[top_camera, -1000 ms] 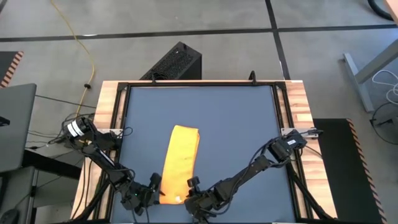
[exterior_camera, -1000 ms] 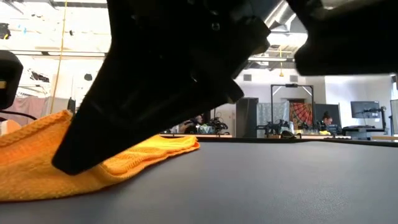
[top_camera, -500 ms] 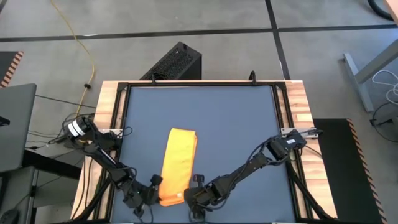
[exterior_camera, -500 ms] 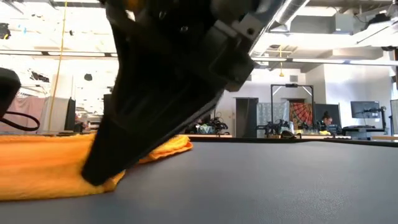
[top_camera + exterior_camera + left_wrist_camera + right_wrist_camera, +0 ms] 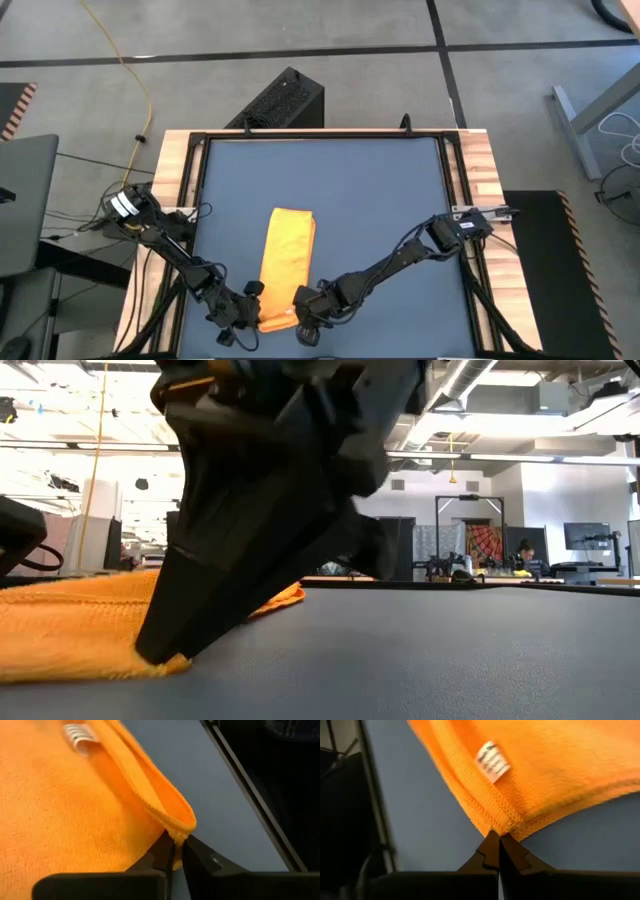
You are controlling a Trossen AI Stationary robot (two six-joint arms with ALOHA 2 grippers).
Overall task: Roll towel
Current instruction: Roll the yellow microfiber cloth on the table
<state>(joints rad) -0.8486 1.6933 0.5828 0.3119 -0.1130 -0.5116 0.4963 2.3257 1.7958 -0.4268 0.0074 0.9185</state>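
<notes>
Both grippers are pinching the near corners of the thin yellow-orange cloth towel point(image 5: 286, 266), which is lying folded lengthwise on the blue-grey tabletop point(image 5: 380, 200): the left gripper point(image 5: 176, 854) and the right gripper point(image 5: 499, 841) are each nipping a hem. The roll seems to be just starting; next comes the left gripper letting go of the towel. The wrist views are showing a white label point(image 5: 493, 762).

A robotics lab: concrete floor point(image 5: 350, 70), exposed ceiling pipes point(image 5: 480, 380), monitors point(image 5: 585, 538)

The towel point(image 5: 560, 775) carries a white label point(image 5: 493, 761); its print is unreadable.
</notes>
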